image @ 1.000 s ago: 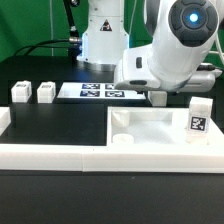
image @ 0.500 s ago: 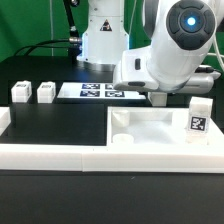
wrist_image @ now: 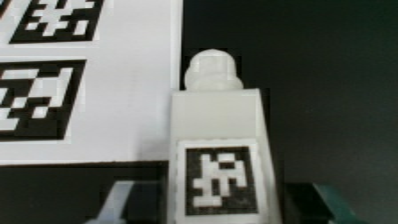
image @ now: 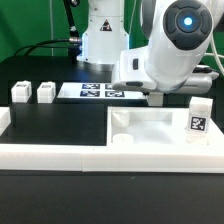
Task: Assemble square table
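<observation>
A: From the left of the exterior frame we have the far-left leg (image: 20, 93) and the neighbour leg (image: 46, 92) lying on the black surface (image: 60, 125). The marker board (image: 100, 92) comes next, mid-frame.

B: Right of that, our end effector (image: 155, 97) hangs behind the square slab (image: 160, 127), which fills the lower right. The tagged leg (image: 198, 117) is upright at the slab's right edge; on it or just beyond, we cannot tell.

A: The wrist view best shows what we carry. The held leg (wrist_image: 217, 150) has fingers (wrist_image: 135, 202) clamped on both its sides, and its peg end points away, beside the marker board.

B: We judge these parts light, rigid, smooth plastic. Gripping the flat faces mid-body should hold, though a weak squeeze could slip. The exterior view hides most of that leg but shows us the slab.
</observation>
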Robot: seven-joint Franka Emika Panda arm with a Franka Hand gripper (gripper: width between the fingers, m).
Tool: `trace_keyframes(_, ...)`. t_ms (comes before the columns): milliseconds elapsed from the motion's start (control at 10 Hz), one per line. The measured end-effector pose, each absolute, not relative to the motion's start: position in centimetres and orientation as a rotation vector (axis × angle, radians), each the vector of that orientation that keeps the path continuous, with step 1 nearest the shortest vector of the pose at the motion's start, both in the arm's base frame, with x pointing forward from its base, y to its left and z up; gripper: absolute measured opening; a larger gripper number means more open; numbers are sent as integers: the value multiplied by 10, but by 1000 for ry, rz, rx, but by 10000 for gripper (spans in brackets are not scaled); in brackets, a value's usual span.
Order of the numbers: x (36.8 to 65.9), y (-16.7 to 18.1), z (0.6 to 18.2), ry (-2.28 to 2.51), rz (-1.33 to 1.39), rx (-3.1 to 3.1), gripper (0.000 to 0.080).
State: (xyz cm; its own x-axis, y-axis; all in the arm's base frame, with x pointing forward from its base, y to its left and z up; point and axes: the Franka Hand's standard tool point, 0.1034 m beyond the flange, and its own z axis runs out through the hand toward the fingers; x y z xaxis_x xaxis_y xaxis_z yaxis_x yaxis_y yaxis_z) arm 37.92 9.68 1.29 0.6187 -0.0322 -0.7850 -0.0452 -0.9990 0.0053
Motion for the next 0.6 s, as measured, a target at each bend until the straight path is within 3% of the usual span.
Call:
trace_keyframes(200,381,94,16,68,1373,-2811,288)
trace_keyframes(400,418,80,68,34,1267,-2836,290)
trace_keyframes(600,434,58,109,-11,1123,-2871,290)
